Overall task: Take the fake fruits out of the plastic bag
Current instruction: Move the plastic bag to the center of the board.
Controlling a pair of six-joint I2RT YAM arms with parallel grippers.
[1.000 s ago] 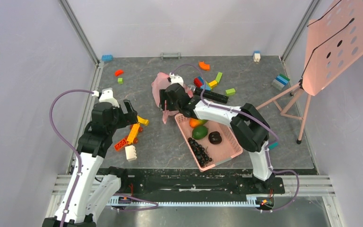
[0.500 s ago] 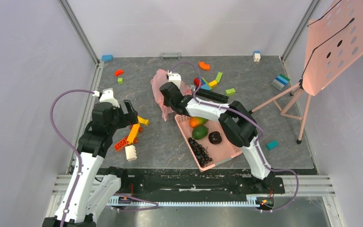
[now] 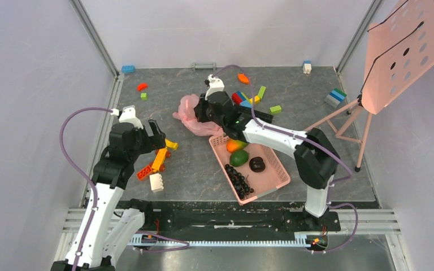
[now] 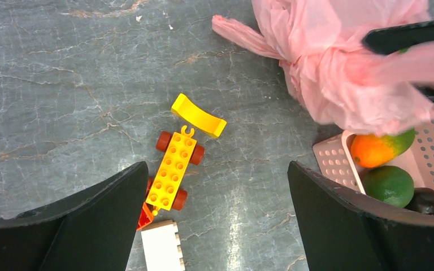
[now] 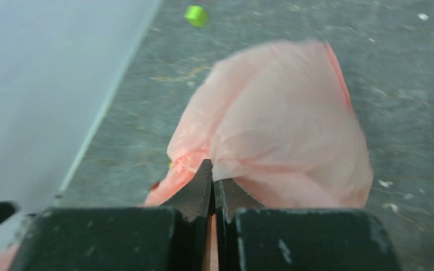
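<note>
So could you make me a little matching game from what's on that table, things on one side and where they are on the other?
1 plastic bag
2 black grapes
3 left tool
4 yellow wheeled brick

a in the pink basket
b open, holding nothing
c pinched in the right tool
d on the grey table

Pairs: 1c, 2a, 3b, 4d

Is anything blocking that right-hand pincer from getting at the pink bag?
Nothing visible does. The right pincer is shut on a fold of the plastic bag, with only the thin pink film between its tips.
</note>
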